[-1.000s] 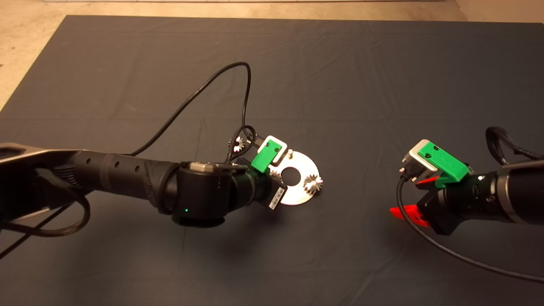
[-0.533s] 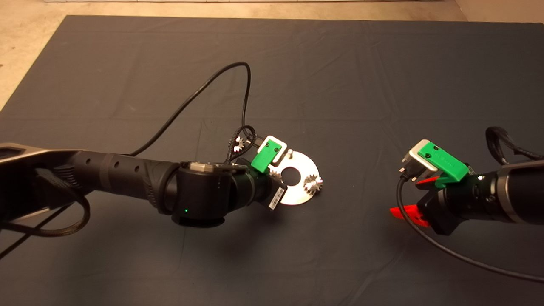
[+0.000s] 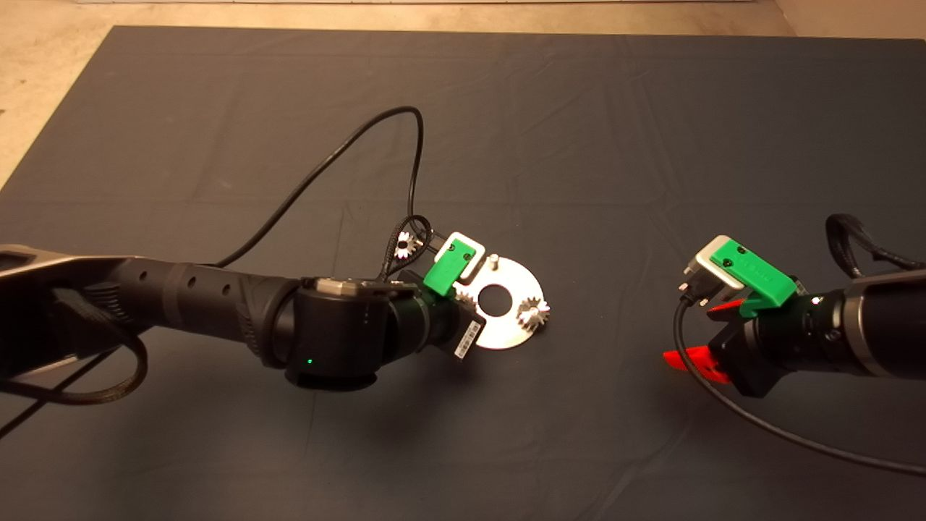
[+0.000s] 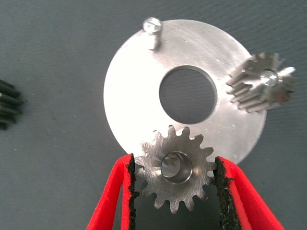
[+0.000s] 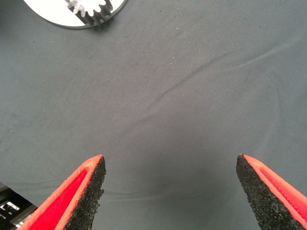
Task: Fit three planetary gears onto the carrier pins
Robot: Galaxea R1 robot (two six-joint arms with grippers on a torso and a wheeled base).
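Note:
The flat silver disc (image 3: 506, 331) lies mid-mat. One planetary gear (image 3: 533, 313) sits on the carrier pin at its right rim, also seen as the gear (image 4: 261, 84) in the left wrist view. Another carrier pin (image 4: 153, 33) stands bare at the far rim. My left gripper (image 4: 173, 165) is over the disc's left rim, shut on a second planetary gear (image 4: 172, 182); both pads meet its teeth and a pin top shows in its hole. A third gear (image 3: 405, 246) lies on the mat beyond the left wrist. My right gripper (image 3: 694, 336) hovers open to the right, holding nothing.
A black cable (image 3: 347, 148) loops from the left wrist across the mat behind the disc. The right arm's cable (image 3: 759, 427) trails toward the near right. In the right wrist view the disc's edge (image 5: 57, 14) shows past wrinkled dark mat (image 5: 192, 96).
The left arm has shifted slightly left and toward the near side, its gripper still at the disc's left rim. The right arm barely moved.

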